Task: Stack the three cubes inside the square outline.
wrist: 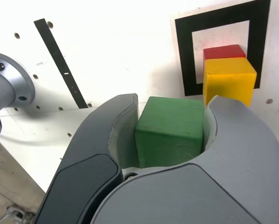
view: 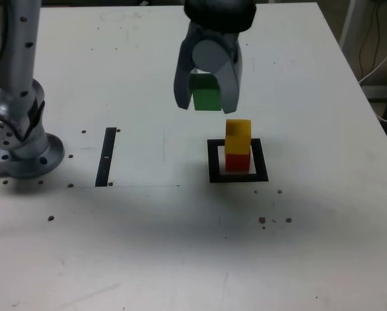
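White surface (view: 180, 246), two tiers up: with the yellow cube (view: 238, 136) already on the red cube (view: 238, 162) inside the one square outline (view: 238, 177), I hold the third, the green cube (view: 206, 91), clamped in my end effector (view: 206, 102) above and beside the stack, unplaced.

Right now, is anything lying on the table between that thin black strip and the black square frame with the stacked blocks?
No. In the exterior view, only bare white tabletop separates the thin black strip from the black square frame.
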Robot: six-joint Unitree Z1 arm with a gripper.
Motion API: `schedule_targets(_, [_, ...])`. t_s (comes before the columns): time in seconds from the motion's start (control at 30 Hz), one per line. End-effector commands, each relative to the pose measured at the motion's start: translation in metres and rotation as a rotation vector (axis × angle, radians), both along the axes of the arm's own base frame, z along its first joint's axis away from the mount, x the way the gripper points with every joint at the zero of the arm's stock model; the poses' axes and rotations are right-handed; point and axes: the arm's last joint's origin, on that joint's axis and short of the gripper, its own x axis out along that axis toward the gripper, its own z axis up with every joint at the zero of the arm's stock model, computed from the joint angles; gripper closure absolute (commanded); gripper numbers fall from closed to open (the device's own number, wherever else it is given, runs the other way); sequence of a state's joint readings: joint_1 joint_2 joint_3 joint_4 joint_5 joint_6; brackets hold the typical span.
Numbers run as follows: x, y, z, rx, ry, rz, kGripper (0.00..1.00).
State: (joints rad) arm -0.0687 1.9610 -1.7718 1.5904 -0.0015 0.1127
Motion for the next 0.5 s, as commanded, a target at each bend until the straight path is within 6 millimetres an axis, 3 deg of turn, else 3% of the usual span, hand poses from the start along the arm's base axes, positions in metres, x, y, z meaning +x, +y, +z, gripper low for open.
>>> schedule_targets(0.0, [0.009, -0.002, -0.002, -0.006, 0.008, 0.005, 0.67])
schedule_targets(0.47, [0.038, -0.003, -0.017, -0.009, 0.021, 0.009, 0.67])
